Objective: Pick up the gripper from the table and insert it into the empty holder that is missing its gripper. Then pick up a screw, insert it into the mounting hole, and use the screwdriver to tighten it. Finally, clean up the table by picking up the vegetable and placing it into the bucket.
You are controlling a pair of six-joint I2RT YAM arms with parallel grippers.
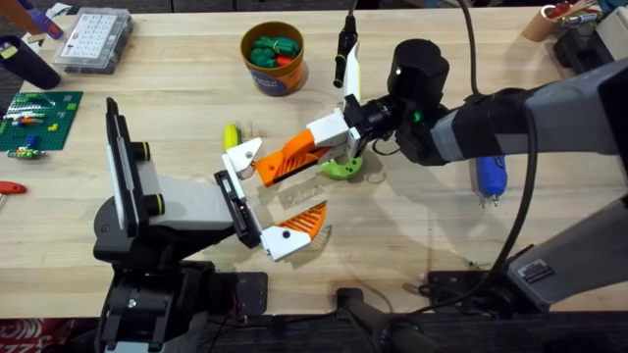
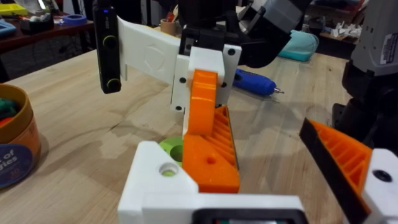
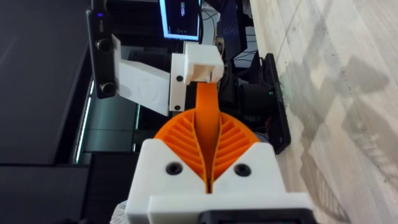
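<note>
My right gripper [image 1: 332, 137] is shut on the orange wedge of the gripper [image 1: 287, 159], whose white base [image 1: 241, 154] sits at the far end of the holder [image 1: 234, 201]. The holder is the white bracket with a black rail on my left arm. One orange finger [image 1: 299, 226] is mounted on its near end, so my left gripper [image 1: 265, 194] stands open. From the left wrist, the base's hole [image 2: 168, 168] faces up beside the ribbed wedge [image 2: 214, 146]. The blue screwdriver [image 1: 488, 176] lies to the right. The bucket [image 1: 275, 74] at the back holds green pieces. No loose screw is in view.
A lime-green ring piece [image 1: 343, 169] lies under my right gripper. A small yellow-green piece [image 1: 232, 133] sits just behind the white base. A clear parts box [image 1: 93, 39] and a green brick plate [image 1: 34, 120] are at the far left. The black thing right of the bucket is my right arm's wrist camera.
</note>
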